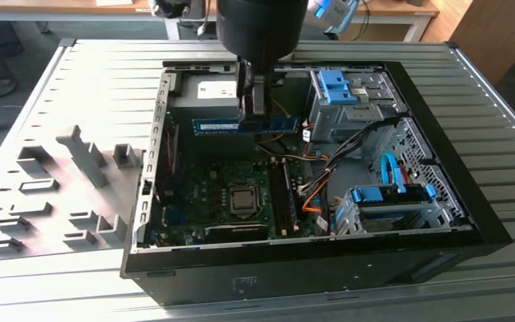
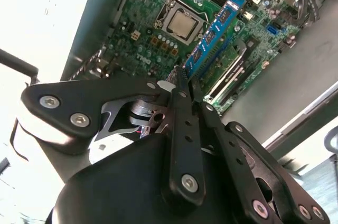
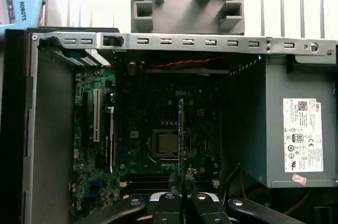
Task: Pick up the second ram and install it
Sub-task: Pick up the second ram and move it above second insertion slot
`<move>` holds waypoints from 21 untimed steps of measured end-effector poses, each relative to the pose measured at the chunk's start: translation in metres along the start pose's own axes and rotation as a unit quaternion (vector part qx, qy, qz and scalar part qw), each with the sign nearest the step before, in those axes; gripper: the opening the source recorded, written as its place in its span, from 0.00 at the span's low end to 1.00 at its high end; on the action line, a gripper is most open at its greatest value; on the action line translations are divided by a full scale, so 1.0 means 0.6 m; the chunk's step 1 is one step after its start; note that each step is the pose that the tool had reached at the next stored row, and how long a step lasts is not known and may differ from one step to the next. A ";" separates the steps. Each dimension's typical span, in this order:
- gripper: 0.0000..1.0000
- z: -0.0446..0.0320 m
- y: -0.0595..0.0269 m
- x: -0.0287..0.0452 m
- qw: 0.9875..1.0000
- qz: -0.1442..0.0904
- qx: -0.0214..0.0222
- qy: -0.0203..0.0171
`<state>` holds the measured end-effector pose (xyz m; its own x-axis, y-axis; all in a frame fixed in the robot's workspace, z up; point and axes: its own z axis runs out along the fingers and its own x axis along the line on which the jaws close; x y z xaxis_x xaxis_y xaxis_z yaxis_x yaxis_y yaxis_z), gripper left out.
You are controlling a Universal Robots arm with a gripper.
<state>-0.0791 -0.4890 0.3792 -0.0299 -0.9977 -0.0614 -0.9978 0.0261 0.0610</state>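
Clamped on the long, flat blue-green memory board, the pincer holds it above the green motherboard, long axis crosswise to the dark memory slots

Beneath the gripper, which is clamping the second ram, the motherboard is lying open, leaving a clear way down. The power supply is sitting near the gripper; the drive cage and cables are crowding its side toward the exterior view's right.

Open computer case on slatted table, motherboard inside, grey fixture blocks alongside
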 end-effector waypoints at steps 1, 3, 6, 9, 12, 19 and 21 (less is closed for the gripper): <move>0.14 0.002 -0.001 0.000 1.000 0.007 0.000 0.000; 0.14 0.005 -0.007 0.000 1.000 0.010 0.001 -0.001; 0.14 0.009 -0.018 0.000 1.000 0.012 0.001 -0.001; 0.14 0.015 -0.027 0.000 1.000 0.014 0.001 -0.001; 0.14 0.022 -0.032 0.001 1.000 0.015 0.001 -0.001; 0.14 0.027 -0.039 0.002 1.000 0.016 0.001 -0.001; 0.14 0.027 -0.039 0.002 1.000 0.016 0.001 -0.001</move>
<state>-0.0565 -0.4898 0.3617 -0.0621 -0.9962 -0.0614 -0.9964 0.0583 0.0610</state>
